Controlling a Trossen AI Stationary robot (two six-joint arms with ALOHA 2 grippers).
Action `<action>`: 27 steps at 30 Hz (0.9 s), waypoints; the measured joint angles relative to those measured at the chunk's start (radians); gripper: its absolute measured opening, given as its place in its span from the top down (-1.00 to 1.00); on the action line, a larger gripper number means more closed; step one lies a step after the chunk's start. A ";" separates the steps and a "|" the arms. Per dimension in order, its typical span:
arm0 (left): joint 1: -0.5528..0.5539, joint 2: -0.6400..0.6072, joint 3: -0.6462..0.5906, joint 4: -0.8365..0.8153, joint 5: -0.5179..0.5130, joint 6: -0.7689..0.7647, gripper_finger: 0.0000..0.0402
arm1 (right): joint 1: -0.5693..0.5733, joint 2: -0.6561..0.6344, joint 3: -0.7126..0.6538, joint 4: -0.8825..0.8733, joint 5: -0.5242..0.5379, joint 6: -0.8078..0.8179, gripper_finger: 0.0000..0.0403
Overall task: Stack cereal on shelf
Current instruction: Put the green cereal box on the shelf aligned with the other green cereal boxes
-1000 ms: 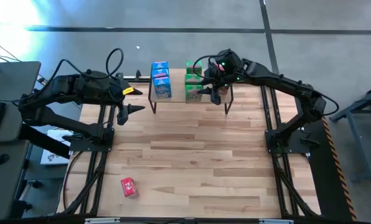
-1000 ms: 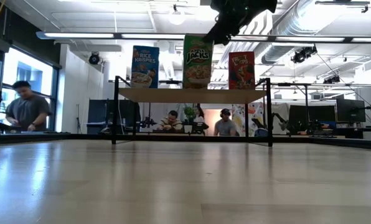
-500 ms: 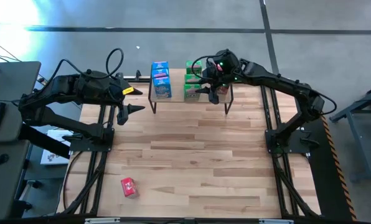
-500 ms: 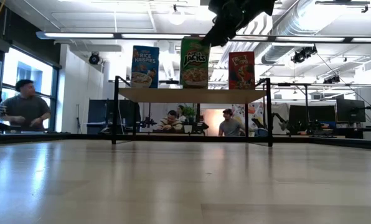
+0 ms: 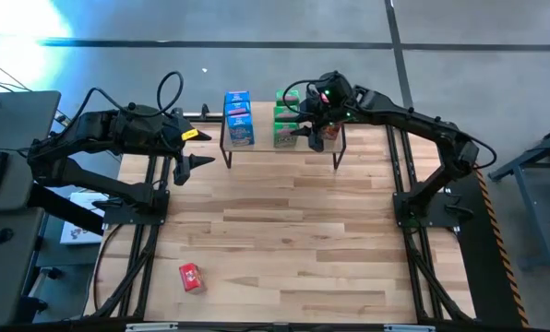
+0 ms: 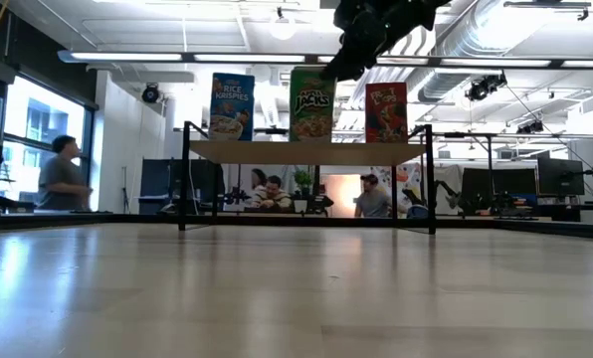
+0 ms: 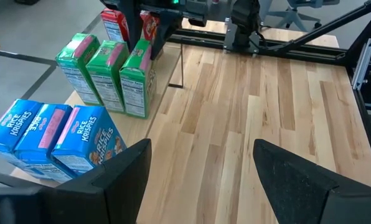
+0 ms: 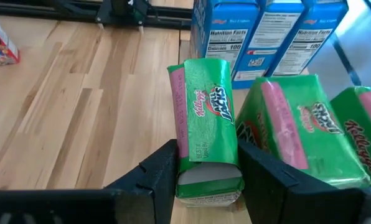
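**Shelving the third green box**

Right gripper [image 8: 201, 171]: closed on a green cardboard cereal box [image 8: 204, 121], top end between its fingers, held upright at the low wooden-topped shelf [image 6: 306, 151] to line up beside two green boxes [image 7: 92, 71].
Left gripper [image 7: 201, 180]: open, waiting off-shelf.
One red cereal box [image 5: 191, 277] lies on the table, well apart.

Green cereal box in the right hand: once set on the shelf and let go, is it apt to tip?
Probably somewhat: the green cereal box is tall and narrow and looks light. The right hand pinches it near one end. The two green boxes standing on the shelf suggest it will stand, and could brace it.
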 joint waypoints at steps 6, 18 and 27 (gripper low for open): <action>0.000 0.000 0.000 0.000 0.000 0.000 -0.36 | 0.000 0.000 0.000 0.000 0.022 0.003 0.28; 0.000 0.000 0.000 0.000 0.000 0.000 -0.36 | 0.000 0.000 0.000 0.002 0.040 0.022 0.09; 0.000 0.000 0.000 0.000 0.000 0.000 -0.36 | 0.000 0.000 0.000 0.022 0.041 0.022 0.00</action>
